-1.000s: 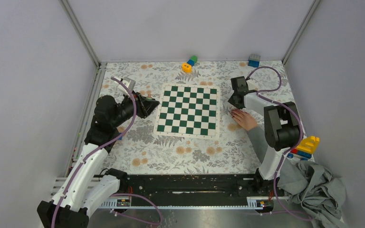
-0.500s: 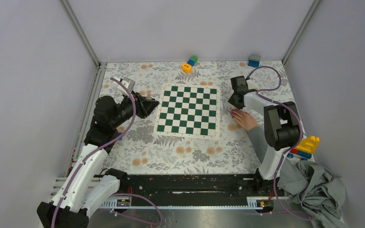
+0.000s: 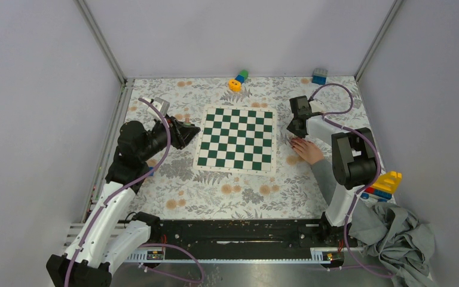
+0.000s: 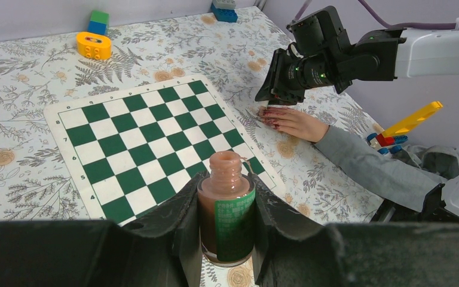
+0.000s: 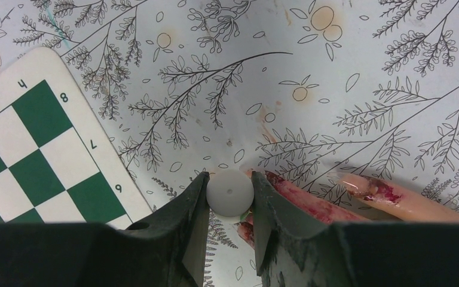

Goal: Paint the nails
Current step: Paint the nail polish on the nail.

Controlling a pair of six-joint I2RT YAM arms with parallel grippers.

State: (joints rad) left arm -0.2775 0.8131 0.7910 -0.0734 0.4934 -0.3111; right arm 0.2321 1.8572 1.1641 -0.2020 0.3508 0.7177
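Can't spot a single thing moving compared with a second ago, honestly. Same pose for both arms, same spot for the human hand [image 3: 306, 150]. Guessing a slow, careful stroke or a pause mid-coat rather than a trip back for more polish. Pinching a white brush cap [image 5: 230, 192] with the right hand [image 5: 229, 181], seen end-on, jaws snug on either side, right at the fingertips. Clamping the open nail polish bottle [image 4: 227, 221] upright with the left hand [image 4: 226, 182], well apart from the action, across the chessboard [image 4: 149, 143]. As for the nails [image 5: 287, 186]: flat on the floral surface [image 5: 334, 78], just beside the board's right edge, at the end of a grey sleeve [image 4: 370, 167]. Looking pretty messy up close, tbh: reddish-pink, blotchy, smeared past the edges onto skin. Thinner, patchier on the finger furthest out. No way to tell about bristle contact, hidden under the cap. Plenty of tidying left, by the look of it.
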